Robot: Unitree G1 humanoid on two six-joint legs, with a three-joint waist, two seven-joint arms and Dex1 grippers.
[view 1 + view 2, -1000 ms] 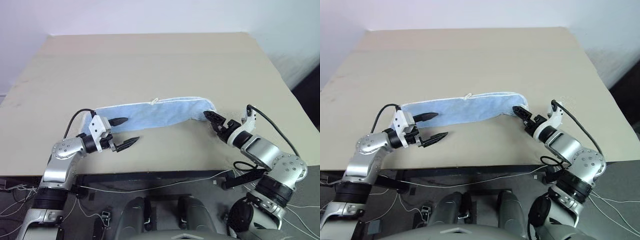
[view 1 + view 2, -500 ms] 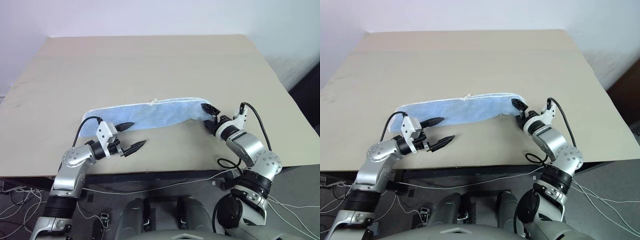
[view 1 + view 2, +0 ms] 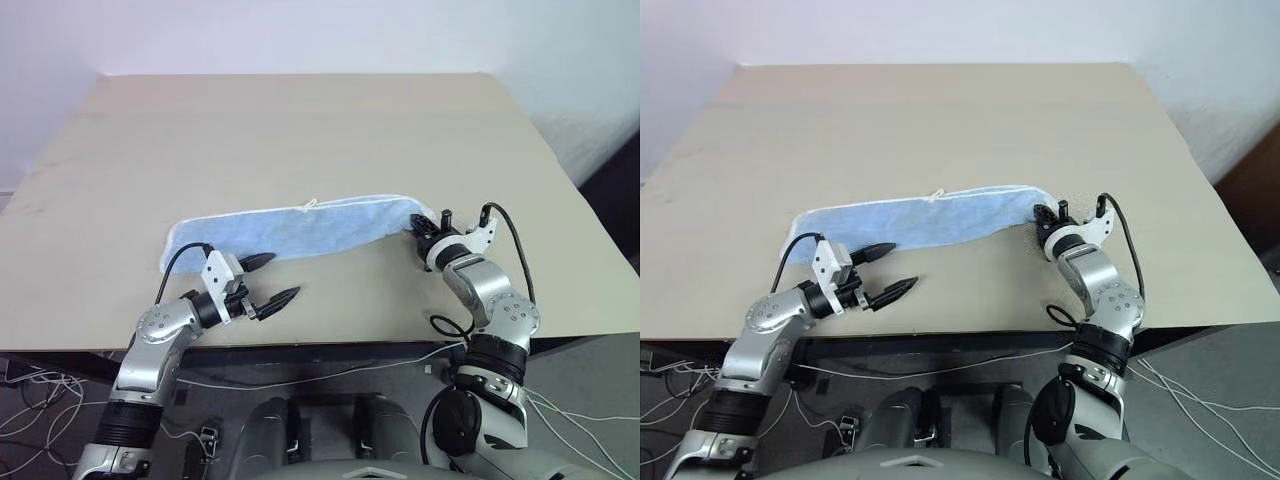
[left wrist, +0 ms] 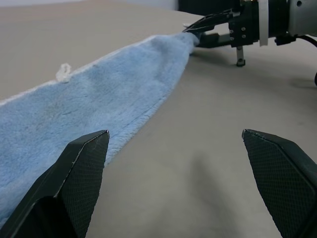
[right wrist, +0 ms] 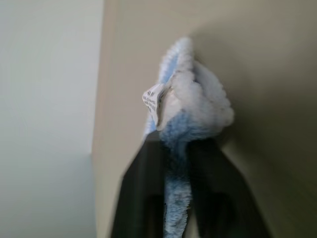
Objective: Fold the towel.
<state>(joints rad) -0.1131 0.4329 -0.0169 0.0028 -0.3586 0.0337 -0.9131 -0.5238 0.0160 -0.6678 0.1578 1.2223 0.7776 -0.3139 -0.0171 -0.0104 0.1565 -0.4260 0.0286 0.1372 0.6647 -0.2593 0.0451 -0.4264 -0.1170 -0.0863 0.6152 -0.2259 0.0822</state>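
Note:
A light blue towel lies as a long narrow strip across the tan table, with a small white loop on its far edge. My right gripper is at the strip's right end and shut on it. In the right wrist view the black fingers pinch the towel end beside a white label. My left gripper stands open just in front of the strip's left part, holding nothing. In the left wrist view the towel runs past the left finger toward the right gripper.
The table's front edge runs just below both arms, with cables hanging under it. Bare tabletop stretches beyond the towel to the far edge, and to the right of my right arm.
The right gripper has pushed onto the towel's right end and shut on it. The left gripper has drifted a little right and toward the front edge, still open.

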